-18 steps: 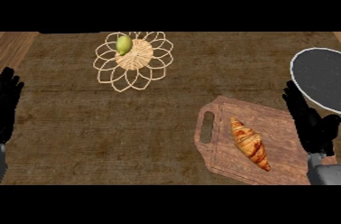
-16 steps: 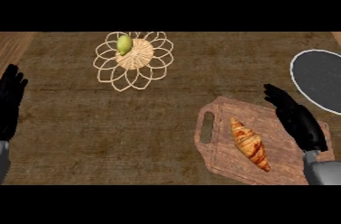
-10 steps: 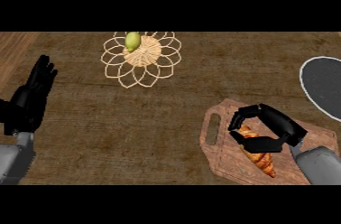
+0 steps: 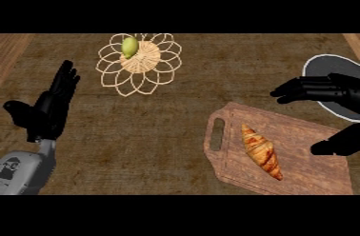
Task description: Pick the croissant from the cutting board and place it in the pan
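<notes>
The golden croissant (image 4: 262, 152) lies lengthwise on the wooden cutting board (image 4: 309, 173) at the lower right. The dark pan (image 4: 325, 67) with a pale rim sits at the right edge, partly behind my right hand (image 4: 320, 89). That hand is open: its fingers stretch leftward above the board's far corner and its thumb (image 4: 336, 143) hangs over the board's right side. The croissant lies to the left of this gap, untouched. My left hand (image 4: 49, 109) stays open at the left, fingers up.
A flower-shaped wicker basket (image 4: 116, 75) stands at the back centre with a green fruit (image 4: 130, 46) on it. The board's handle slot (image 4: 217, 134) faces left. Bare brown countertop lies between the basket and the board.
My right hand, which was curled over the croissant, has drawn back to the right and spread open. The croissant stays on the board. The left hand has shifted to the right.
</notes>
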`<state>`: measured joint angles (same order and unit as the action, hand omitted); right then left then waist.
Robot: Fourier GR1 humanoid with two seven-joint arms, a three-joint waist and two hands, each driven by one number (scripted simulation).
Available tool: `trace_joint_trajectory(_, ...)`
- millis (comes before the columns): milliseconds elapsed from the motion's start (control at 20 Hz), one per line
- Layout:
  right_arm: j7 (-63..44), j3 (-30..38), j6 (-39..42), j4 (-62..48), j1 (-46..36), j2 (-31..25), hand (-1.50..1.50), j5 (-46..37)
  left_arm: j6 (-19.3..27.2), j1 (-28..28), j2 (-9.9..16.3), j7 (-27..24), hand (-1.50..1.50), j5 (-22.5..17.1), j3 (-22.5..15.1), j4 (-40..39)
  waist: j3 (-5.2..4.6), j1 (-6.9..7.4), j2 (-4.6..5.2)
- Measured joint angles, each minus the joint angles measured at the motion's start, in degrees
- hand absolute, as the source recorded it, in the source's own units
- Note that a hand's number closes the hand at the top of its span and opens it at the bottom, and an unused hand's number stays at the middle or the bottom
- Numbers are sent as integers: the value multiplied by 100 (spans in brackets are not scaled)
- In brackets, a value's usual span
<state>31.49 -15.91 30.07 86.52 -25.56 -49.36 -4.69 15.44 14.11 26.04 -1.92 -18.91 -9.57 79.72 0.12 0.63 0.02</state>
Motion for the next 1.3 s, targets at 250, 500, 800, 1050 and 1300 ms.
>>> trace_joint_trajectory(250,-155,-62,404,381,-708,-781,-150,-429,33,-21,-59,87,0,69,-51,133,-15,30,-10)
trace_joint_trajectory(500,-882,-245,931,884,-1359,-944,-150,-571,86,83,-158,239,0,165,-47,119,-20,4,-11)
trace_joint_trajectory(800,-1730,-415,1400,1469,-1860,-322,-150,-706,8,42,-213,232,0,274,82,80,-19,-18,-10)
trace_joint_trajectory(1050,-2422,-587,1842,1740,-1907,339,-150,-708,-44,-32,-292,279,0,400,122,185,-18,-35,-13)
trace_joint_trajectory(1300,-2923,-726,2305,2145,-1609,757,-150,-507,-76,-78,-338,361,0,467,229,270,-16,-63,-19)
